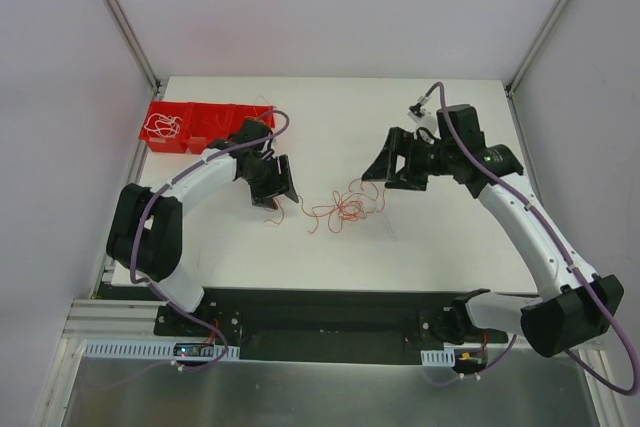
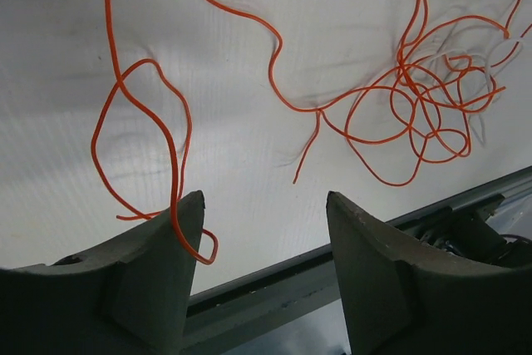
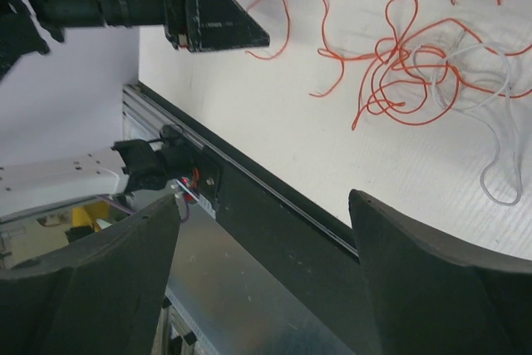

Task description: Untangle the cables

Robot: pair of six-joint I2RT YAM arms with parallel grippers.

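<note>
The cables point(image 1: 345, 207) lie as a loose orange-red tangle with a white strand on the white table, between the two grippers. In the left wrist view the tangle point(image 2: 424, 106) is at the upper right. An orange loop point(image 2: 137, 147) trails from it and hooks over the tip of one finger point(image 2: 187, 230). My left gripper point(image 2: 264, 197) is open, just left of the tangle point(image 1: 275, 187). My right gripper point(image 3: 262, 201) is open and empty, raised just right of the tangle point(image 1: 385, 162). The right wrist view shows the orange tangle point(image 3: 407, 64) and a white wire point(image 3: 490, 97).
A red bin point(image 1: 195, 125) at the back left of the table holds a bunch of white wires point(image 1: 165, 127). The table's black front rail point(image 3: 274, 197) runs along the near edge. White walls enclose the table on three sides.
</note>
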